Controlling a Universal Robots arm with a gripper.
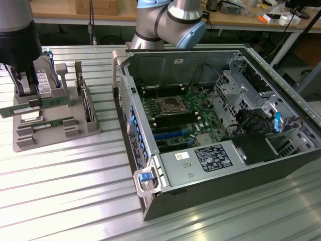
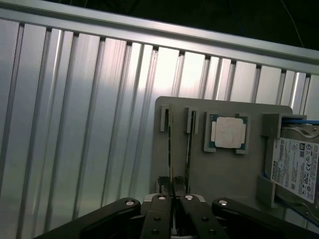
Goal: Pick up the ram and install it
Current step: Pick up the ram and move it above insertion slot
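Two green memory sticks show at the left of the exterior view: the ram [image 1: 12, 110] and a second stick [image 1: 50, 123]. There is one gray holder [image 1: 55, 138] at the left, one square silver processor chip [image 2: 228, 133] and one white-labelled hard drive [image 2: 295, 168]. One open computer case [image 1: 200, 196] takes the middle and right, and one gripper [image 1: 33, 100] is at the upper left.

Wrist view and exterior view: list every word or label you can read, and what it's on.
"TOSHIBA": white label on the boxy silver hard drive, wrist view; its smaller print is unreadable.
Square silver CPU chip: no readable marking.
Black label and white sticker inside the open grey computer case, exterior view: too small to read.
Long green ram stick: white label too small to read.
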